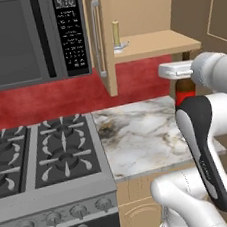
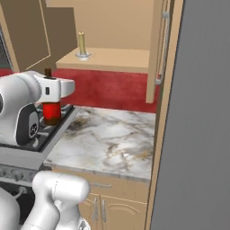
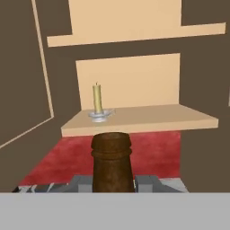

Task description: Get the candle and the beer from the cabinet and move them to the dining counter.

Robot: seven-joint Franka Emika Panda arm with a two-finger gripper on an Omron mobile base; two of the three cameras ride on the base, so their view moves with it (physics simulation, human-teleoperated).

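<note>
- The beer (image 3: 112, 161) is a dark brown glass bottle with a red label and a narrow neck, upright above the marble desk (image 1: 138, 132) beside the stove (image 1: 45, 154).
- The end effector (image 3: 112, 183) is closed nearly all the way on the beer's neck, one fingertip (image 3: 80, 183) on each side.
- The candle (image 2: 81, 43), a slim pale yellow stick in a small silver holder, stands upright on the open cabinet's (image 2: 117, 58) bottom board, near its left front edge.
- The left base view shows a microwave (image 1: 30, 37); the hand view looks past the bottle's neck toward the candle.
- One beer, one candle.
</note>
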